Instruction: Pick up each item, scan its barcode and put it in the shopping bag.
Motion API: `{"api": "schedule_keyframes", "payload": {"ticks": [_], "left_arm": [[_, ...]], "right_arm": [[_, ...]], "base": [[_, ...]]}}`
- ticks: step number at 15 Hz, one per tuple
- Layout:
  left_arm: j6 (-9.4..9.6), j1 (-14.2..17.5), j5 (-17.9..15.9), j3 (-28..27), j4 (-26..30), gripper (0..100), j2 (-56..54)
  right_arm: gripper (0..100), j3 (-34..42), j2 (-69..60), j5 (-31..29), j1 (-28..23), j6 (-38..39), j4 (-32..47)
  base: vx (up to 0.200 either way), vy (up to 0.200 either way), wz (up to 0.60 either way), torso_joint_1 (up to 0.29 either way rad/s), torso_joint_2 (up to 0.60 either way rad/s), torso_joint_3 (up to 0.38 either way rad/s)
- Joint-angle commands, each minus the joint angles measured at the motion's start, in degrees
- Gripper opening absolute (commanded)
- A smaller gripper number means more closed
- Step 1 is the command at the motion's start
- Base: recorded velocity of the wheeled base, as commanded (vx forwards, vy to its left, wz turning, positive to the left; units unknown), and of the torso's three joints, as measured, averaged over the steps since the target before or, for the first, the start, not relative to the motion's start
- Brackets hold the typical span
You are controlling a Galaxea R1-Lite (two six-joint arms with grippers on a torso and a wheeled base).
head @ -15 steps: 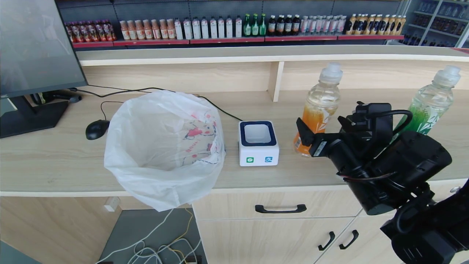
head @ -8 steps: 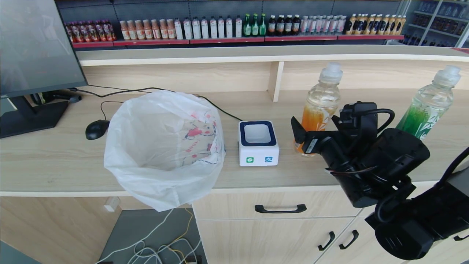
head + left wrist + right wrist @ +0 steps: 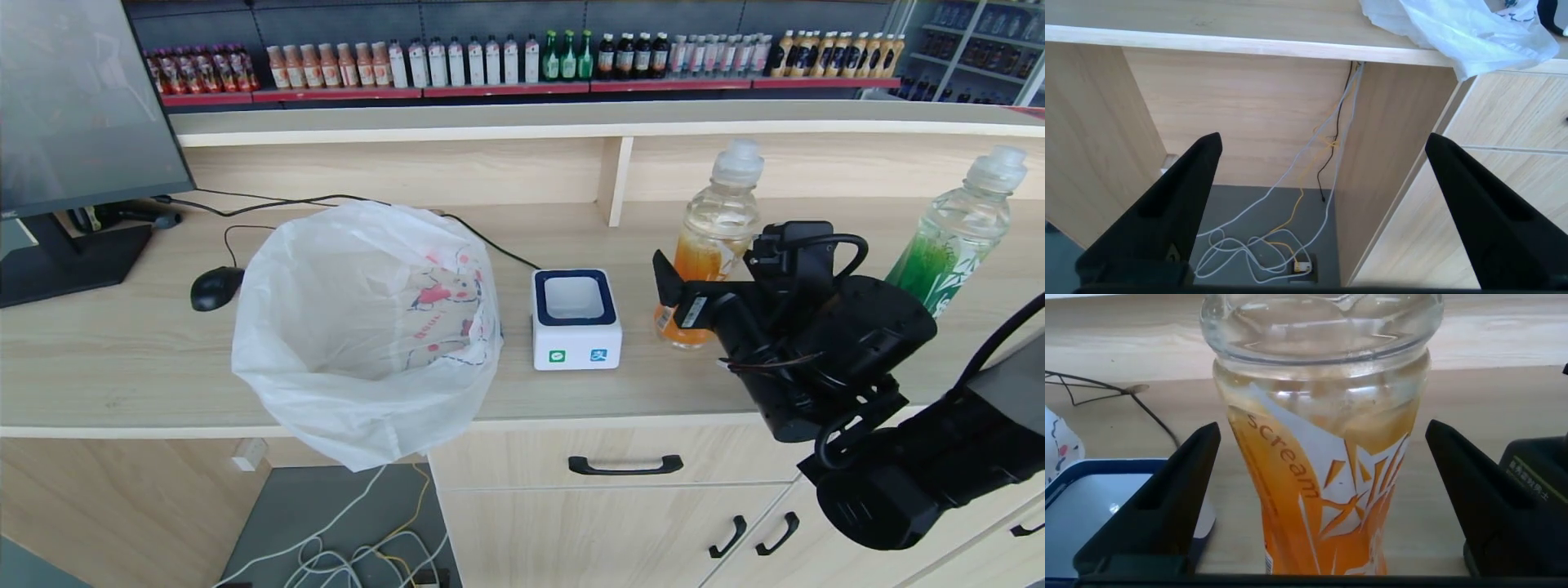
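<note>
An orange drink bottle point(image 3: 712, 245) with a white cap stands on the wooden counter, right of the white scanner box point(image 3: 575, 318). My right gripper point(image 3: 710, 273) is open at the bottle's lower half. In the right wrist view the orange bottle point(image 3: 1327, 482) stands upright between the two spread fingers point(image 3: 1151, 523), very close. A green-labelled bottle point(image 3: 955, 237) stands farther right. The white plastic shopping bag point(image 3: 367, 327) sits open at the counter's front edge, left of the scanner. My left gripper point(image 3: 1319, 220) is open in front of the counter, holding nothing.
A monitor point(image 3: 73, 122) and a black mouse point(image 3: 216, 287) occupy the counter's left end. A cable runs behind the bag to the scanner. A raised back ledge with an upright divider point(image 3: 612, 180) stands behind the bottles. Drawers point(image 3: 624, 465) lie below; loose cables point(image 3: 1290, 237) lie on the floor.
My right arm has shifted slightly, its open gripper still at the orange bottle. Bottles, bag and scanner have not moved.
</note>
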Motion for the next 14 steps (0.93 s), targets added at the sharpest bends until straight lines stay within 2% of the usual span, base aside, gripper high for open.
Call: {"api": "schedule_keyframes", "payload": {"ticks": [1,4,9,10,14], "left_arm": [[-0.01,0.0,-0.1,0.0,0.0,100,0.0],[-0.01,0.0,0.0,0.0,0.0,100,0.0],[-0.01,0.0,-0.1,0.0,0.0,100,0.0],[-0.01,0.0,-0.1,0.0,0.0,100,0.0],[-0.01,0.0,-0.1,0.0,0.0,100,0.0]], "right_arm": [[100,-1.5,1.3,0.2,0.1,0.2,0.2],[100,-4.5,2.0,0.3,-0.1,0.2,0.5],[100,-5.0,1.9,0.2,-0.3,0.5,0.4],[0,-4.9,1.9,0.1,-0.2,0.5,0.4],[0,-5.0,1.6,0.1,-0.2,0.9,0.4]], "base": [[0.000,0.000,0.00,0.000,0.00,0.000],[0.000,0.000,0.00,0.000,0.00,0.000],[0.000,0.000,0.00,0.000,0.00,0.000],[0.000,0.000,0.00,0.000,0.00,0.000],[0.000,0.000,0.00,0.000,0.00,0.000]]}}
